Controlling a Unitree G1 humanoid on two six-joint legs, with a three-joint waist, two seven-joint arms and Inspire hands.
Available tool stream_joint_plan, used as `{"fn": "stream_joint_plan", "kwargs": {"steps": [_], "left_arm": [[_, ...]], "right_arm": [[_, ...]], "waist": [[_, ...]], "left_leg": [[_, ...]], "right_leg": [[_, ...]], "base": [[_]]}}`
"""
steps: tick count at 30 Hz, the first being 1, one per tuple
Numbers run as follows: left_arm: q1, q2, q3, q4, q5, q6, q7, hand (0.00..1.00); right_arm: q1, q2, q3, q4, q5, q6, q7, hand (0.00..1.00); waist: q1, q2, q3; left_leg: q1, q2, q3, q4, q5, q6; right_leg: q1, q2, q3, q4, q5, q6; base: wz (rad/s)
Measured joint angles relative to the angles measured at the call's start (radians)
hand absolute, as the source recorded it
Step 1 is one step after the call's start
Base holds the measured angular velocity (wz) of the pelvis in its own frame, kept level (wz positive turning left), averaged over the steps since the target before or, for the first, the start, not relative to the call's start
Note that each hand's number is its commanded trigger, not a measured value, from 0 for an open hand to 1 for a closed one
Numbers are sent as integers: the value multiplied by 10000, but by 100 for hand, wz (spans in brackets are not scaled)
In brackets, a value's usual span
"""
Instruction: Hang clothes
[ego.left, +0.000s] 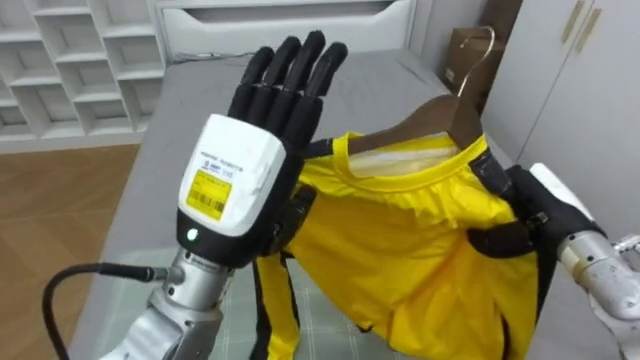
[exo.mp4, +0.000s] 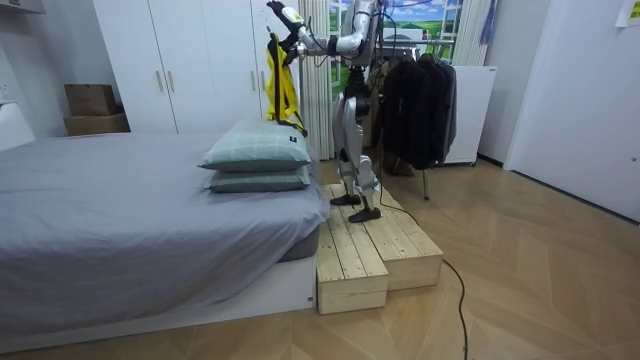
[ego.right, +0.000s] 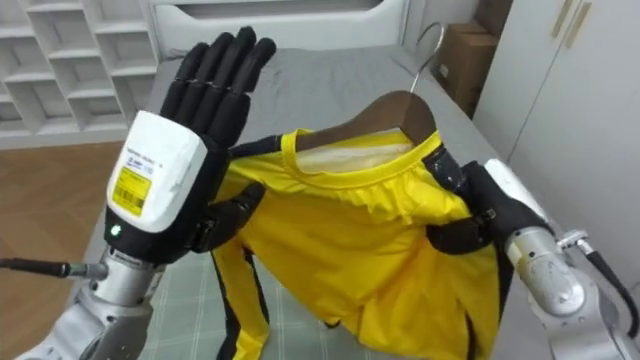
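Yellow sports shirt with black trim (ego.left: 420, 240), centre frame: smooth cloth, faint sheen, creased. Dark brown wooden hanger with thin metal hook (ego.left: 440, 115), upper right: polished wood. Left hand (ego.left: 240, 170): matt black plastic fingers, glossy white plastic back shell, yellow printed label. Right hand (ego.left: 532, 215), right edge: black plastic, brushed metal wrist. Grey bed cover (ego.left: 190, 110): matt cloth. Wooden floor (ego.left: 50, 230), left: smooth, satin.

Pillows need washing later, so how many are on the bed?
2, stacked at the bed end nearest the robot: upper pillow on lower pillow; none looks hidden.
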Motion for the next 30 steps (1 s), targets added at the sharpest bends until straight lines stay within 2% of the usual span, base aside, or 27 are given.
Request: {"fn": "stream_joint_plan", "kwargs": {"steps": [1, 3, 7, 9, 12, 16, 21, 24, 28, 30], "left_arm": [[27, -78, 73, 7, -322, 21, -149, 0], [89, -163, 196, 4, -734, 32, -333, 0], [407, -305, 570, 0, -2090, 64, -520, 0], [576, -319, 881, -5, -2326, 108, -624, 0], [795, -337, 1458, -54, -2419, 140, -774, 0], [806, -483, 2011, -145, -3204, 145, -825, 0], [851, -650, 2393, -140, -3790, 146, -828, 0], [1085, -707, 2519, -133, -4266, 146, -828, 0], [1446, -722, 2839, 234, -4319, 174, -840, 0], [1674, -765, 3096, 357, -4658, 313, -957, 0]], "right_arm": [[150, 6, -129, -48, -300, -2, -114, 100], [376, 9, -312, -216, -941, 4, -221, 100], [897, 8, -439, -794, -2019, 3, -658, 100], [999, 8, -506, -832, -2317, -8, -711, 100], [1166, -4, -774, -854, -2445, 32, -722, 100], [1207, -8, -1098, -860, -2435, 40, -1102, 100], [1223, -12, -1099, -857, -2428, 26, -1417, 100], [1245, -11, -1099, -796, -2430, 5, -1496, 100], [1254, -11, -1099, -795, -2425, 9, -1501, 100], [1269, -11, -1109, -797, -2405, 14, -1503, 100]], "waist": [[21, -108, -2], [26, -179, -21], [62, -180, -25], [65, -179, -25], [114, -178, -25], [312, -173, -24], [471, -175, -24], [574, -177, -22], [610, -206, -5], [607, -274, 32]], "left_leg": [[4, 12, 13, -8, 0, 0], [7, 10, 23, -9, -1, 0], [25, 61, 58, -14, -1, 0], [26, 69, 72, -14, -2, -1], [2, 83, 83, -24, -2, -3], [-96, 88, 105, -23, -2, -3], [-102, 79, 9, -22, -2, -3], [-58, 84, -11, -22, -2, -3], [-7, 89, -33, -26, -2, -3], [-29, 85, 5, -33, -2, -3]], "right_leg": [[-2, 40, 85, -25, 7, -10], [-7, 101, 112, -39, 10, -11], [-5, 113, 141, -34, 11, -10], [-18, 119, 162, -37, 16, -18], [-29, 124, 164, -46, 20, -27], [-157, 127, 173, -33, 39, -62], [-121, 117, 97, -41, 40, -63], [-78, 112, 84, -43, 40, -63], [-17, 113, 76, -52, 39, -62], [-26, 110, 73, -83, 39, -62]], "base": [[0], [0], [0], [-2], [0], [-2], [3], [0], [0], [0]]}}
